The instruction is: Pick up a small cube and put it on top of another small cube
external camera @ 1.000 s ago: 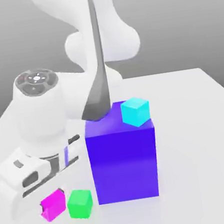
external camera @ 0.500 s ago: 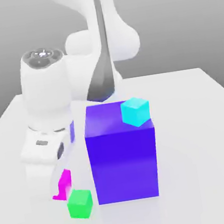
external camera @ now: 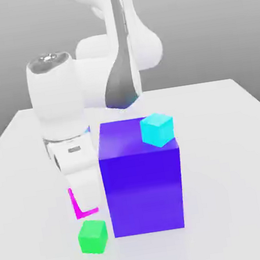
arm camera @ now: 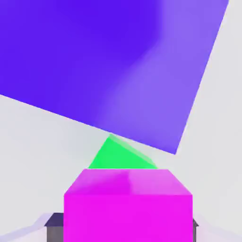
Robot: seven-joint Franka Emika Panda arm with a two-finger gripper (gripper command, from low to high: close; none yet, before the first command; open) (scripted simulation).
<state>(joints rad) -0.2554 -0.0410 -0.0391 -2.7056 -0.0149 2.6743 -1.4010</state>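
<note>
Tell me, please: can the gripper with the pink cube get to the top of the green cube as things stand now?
Probably yes. The gripper holds the pink cube above the table, and the green cube has a bare top. The tall blue-violet block stands close beside it, leaving little room on that side.
</note>
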